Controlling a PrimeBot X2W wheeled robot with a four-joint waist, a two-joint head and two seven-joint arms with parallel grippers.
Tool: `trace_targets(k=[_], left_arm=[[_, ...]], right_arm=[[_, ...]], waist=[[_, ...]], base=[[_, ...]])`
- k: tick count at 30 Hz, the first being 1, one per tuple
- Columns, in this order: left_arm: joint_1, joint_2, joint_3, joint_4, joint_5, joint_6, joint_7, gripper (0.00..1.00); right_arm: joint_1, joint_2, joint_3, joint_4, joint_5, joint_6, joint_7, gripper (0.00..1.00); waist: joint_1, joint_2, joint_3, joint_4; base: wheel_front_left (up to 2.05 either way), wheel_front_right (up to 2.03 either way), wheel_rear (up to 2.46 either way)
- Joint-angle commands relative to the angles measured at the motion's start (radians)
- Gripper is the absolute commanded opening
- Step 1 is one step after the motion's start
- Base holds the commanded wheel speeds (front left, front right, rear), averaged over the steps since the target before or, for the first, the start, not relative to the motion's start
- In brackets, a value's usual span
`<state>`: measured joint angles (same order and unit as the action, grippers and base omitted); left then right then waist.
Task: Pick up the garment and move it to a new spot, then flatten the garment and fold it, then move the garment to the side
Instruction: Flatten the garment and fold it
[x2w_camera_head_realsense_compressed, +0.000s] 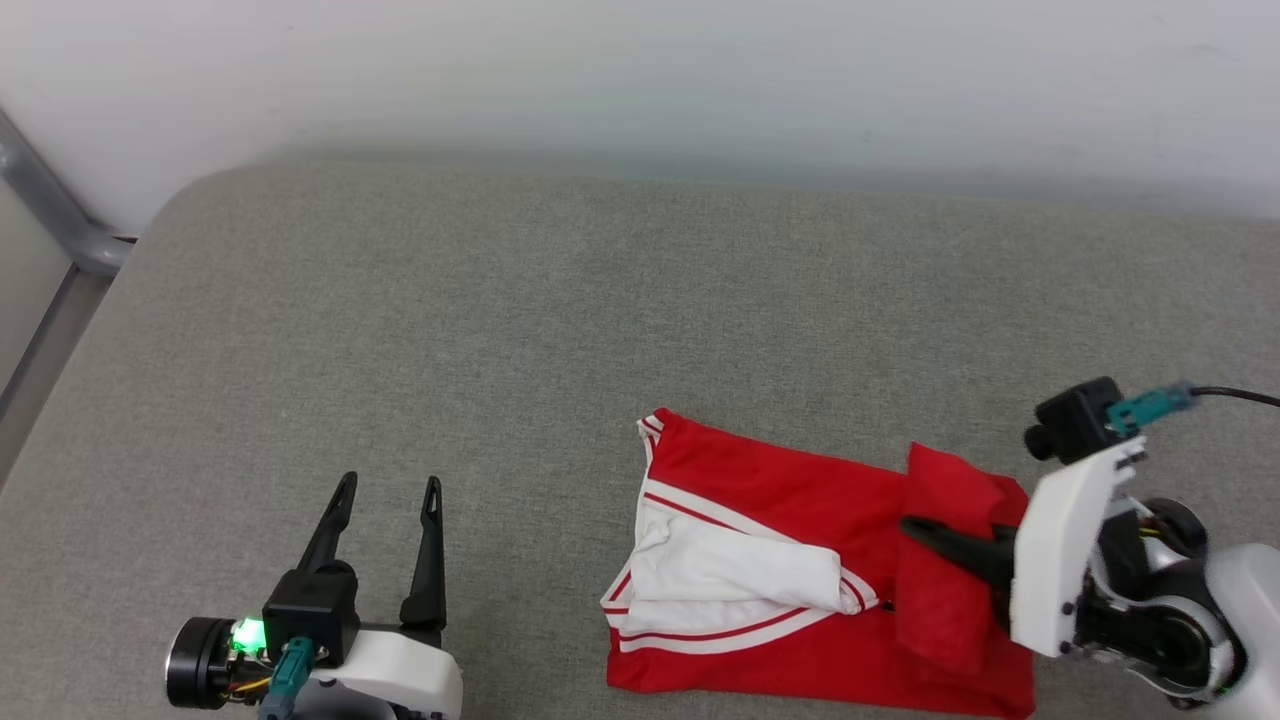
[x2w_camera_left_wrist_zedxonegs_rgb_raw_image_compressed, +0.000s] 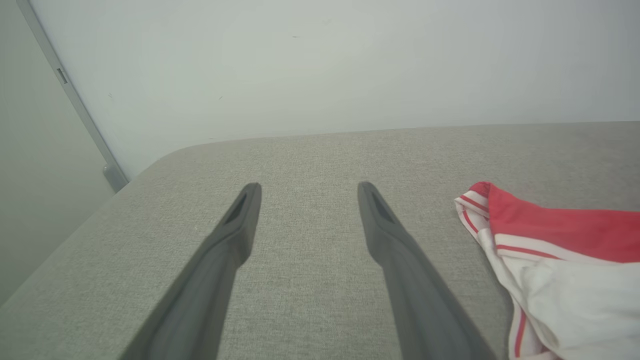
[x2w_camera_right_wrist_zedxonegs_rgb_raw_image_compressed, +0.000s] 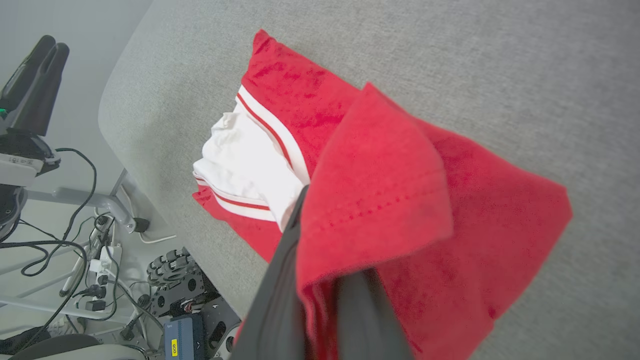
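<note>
red shirt (x2w_camera_head_realsense_compressed: 780, 500) lies part-folded on a grey pad (x2w_camera_head_realsense_compressed: 500, 300), at 5 o'clock in the head view. right gripper (x2w_camera_head_realsense_compressed: 915, 527) pinches its red hem flap, raised over the body. best carried low and even toward 9 o'clock. left gripper (x2w_camera_head_realsense_compressed: 390, 483) gapes empty at 7 o'clock, free to pin the fold

The left gripper (x2w_camera_head_realsense_compressed: 390, 483) has two long, dark, tapering fingers (x2w_camera_left_wrist_zedxonegs_rgb_raw_image_compressed: 400, 260), each slotted near the tip, rising from a black block (x2w_camera_head_realsense_compressed: 310, 605) on a white shell (x2w_camera_head_realsense_compressed: 400, 672). Beside it are a green lamp (x2w_camera_head_realsense_compressed: 245, 632), a teal connector (x2w_camera_head_realsense_compressed: 291, 668) and a black cylinder (x2w_camera_head_realsense_compressed: 195, 662). The right wrist (x2w_camera_head_realsense_compressed: 1150, 600) has a white plate (x2w_camera_head_realsense_compressed: 1062, 550) with small dark screws, a black camera (x2w_camera_head_realsense_compressed: 1075, 420), a teal plug (x2w_camera_head_realsense_compressed: 1150, 405) and a black cable (x2w_camera_head_realsense_compressed: 1235, 396).
</note>
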<state>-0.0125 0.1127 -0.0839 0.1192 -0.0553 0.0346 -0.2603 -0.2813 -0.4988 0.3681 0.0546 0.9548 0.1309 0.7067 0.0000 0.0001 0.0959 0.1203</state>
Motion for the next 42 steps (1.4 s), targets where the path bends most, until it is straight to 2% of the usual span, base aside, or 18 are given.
trace_targets(k=[1,7,14,19,24,25,26,33,36,39,42], left_arm=[[-0.016,-0.005,0.004,-0.005,0.005,-0.005,-0.007,1.0],[-0.038,-0.014,0.001,-0.003,0.012,-0.015,-0.007,1.0],[-0.071,-0.026,-0.005,0.009,0.018,-0.029,-0.007,1.0],[-0.08,-0.033,0.002,0.014,0.019,-0.033,-0.007,1.0],[-0.077,-0.037,0.011,0.019,0.022,-0.03,-0.007,1.0],[-0.072,-0.037,0.014,0.019,0.023,-0.029,-0.007,1.0],[-0.066,-0.038,0.015,0.021,0.024,-0.027,-0.007,1.0],[-0.037,-0.031,0.036,0.021,0.027,-0.031,-0.007,1.0],[-0.019,-0.032,0.037,0.013,0.034,-0.025,-0.007,1.0],[0.001,-0.032,0.041,0.005,0.036,-0.022,-0.007,1.0],[0.018,-0.031,0.042,0.0,0.038,-0.021,-0.007,1.0]], right_arm=[[-0.041,0.028,0.032,0.013,-0.02,0.0,0.004,0.0],[-0.147,0.1,0.139,0.079,-0.062,0.0,-0.009,0.0],[-0.244,0.181,0.245,0.26,-0.114,0.0,-0.069,0.0],[-0.272,0.21,0.319,0.389,-0.154,0.0,-0.125,0.0],[-0.284,0.216,0.359,0.451,-0.157,-0.001,-0.216,0.0],[-0.291,0.21,0.365,0.449,-0.162,-0.001,-0.242,0.4],[-0.295,0.203,0.369,0.444,-0.164,-0.001,-0.266,1.0],[-0.268,0.115,0.385,0.314,-0.163,0.0,-0.413,1.0],[-0.25,0.077,0.336,0.259,-0.191,0.0,-0.497,1.0],[-0.215,0.046,0.258,0.232,-0.269,-0.001,-0.602,1.0],[-0.165,0.051,0.156,0.219,-0.349,0.0,-0.696,1.0]], waist=[[0.0,-0.0001,0.013,0.009],[0.0,-0.0001,0.042,0.026],[0.0,-0.0001,0.075,0.052],[0.0,-0.0001,0.088,0.065],[0.0,-0.0001,0.083,0.062],[0.0,-0.0001,0.078,0.058],[0.0,-0.0001,0.072,0.055],[0.0,-0.0001,0.021,0.016],[0.0,-0.0001,-0.003,-0.005],[0.0,-0.0001,-0.025,-0.027],[0.0,-0.0001,-0.042,-0.044]], base=[[0.0,0.0,0.0],[0.0,0.0,0.0],[0.0,0.0,0.0],[0.0,0.0,0.0],[0.0,0.0,0.0],[0.0,0.0,0.0],[0.0,0.0,0.0],[0.0,0.0,0.0],[0.0,0.0,0.0],[0.0,0.0,0.0],[0.0,0.0,0.0]])
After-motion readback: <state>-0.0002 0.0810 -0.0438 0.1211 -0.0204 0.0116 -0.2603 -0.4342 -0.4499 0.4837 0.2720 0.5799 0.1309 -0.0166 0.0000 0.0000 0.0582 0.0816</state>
